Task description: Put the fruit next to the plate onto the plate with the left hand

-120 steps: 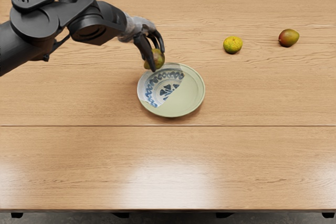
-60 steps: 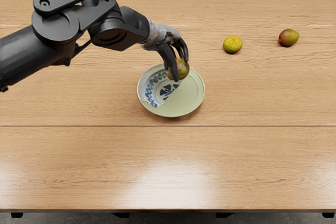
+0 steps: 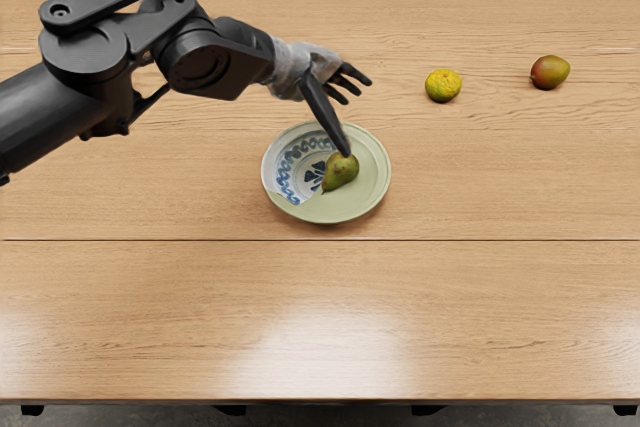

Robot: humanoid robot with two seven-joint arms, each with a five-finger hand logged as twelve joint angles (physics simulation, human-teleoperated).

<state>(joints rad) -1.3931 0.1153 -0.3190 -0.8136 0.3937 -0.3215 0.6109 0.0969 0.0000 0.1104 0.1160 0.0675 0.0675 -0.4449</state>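
Fruit [image 3: 340, 171] lying on the plate [image 3: 372, 189], right of its centre.
My left hand [image 3: 320, 69] hovers at the plate's far edge, fingers [image 3: 354, 76] spread wide, holding nothing; one long finger slants down, its tip at the fruit's top.

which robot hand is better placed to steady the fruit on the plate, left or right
Left. The left robot hand hangs open just above the plate, one finger reaching down to the green fruit lying on it. The right arm is not in view.
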